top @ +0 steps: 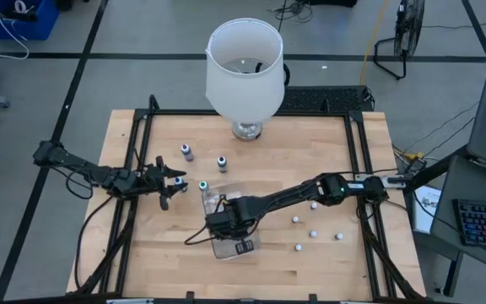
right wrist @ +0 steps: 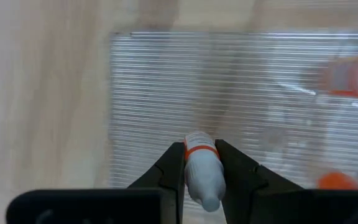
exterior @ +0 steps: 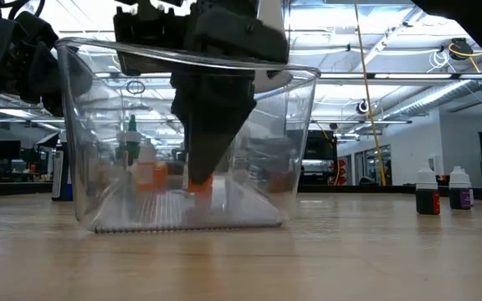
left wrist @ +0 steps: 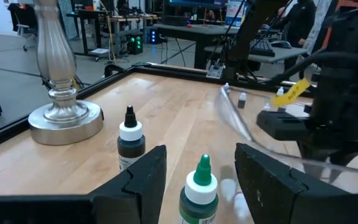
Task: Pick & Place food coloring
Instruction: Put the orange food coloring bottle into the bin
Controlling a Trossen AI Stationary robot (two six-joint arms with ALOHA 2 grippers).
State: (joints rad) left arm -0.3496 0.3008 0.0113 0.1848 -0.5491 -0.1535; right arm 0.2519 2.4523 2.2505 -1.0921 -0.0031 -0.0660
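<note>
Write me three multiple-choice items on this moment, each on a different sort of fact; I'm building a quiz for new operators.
1. Where is the right gripper?
A. Inside the clear tray
B. Over the lamp base
C. Off the table edge

2. What colour is the cap of the bottle between the left gripper's fingers?
A. Red
B. Green
C. Purple

3. What state is the right gripper in?
A. Wide open and empty
B. Shut on a whitish bottle with an orange band
C. Shut on the lampshade

Answers:
1 A: the low view shows the dark gripper reaching down inside the tray's clear walls, and the right wrist view looks onto its ribbed floor.
2 B: the left wrist view shows a green cap and nozzle between the two fingers.
3 B: the right wrist view shows both fingers pressed against that bottle.
</note>
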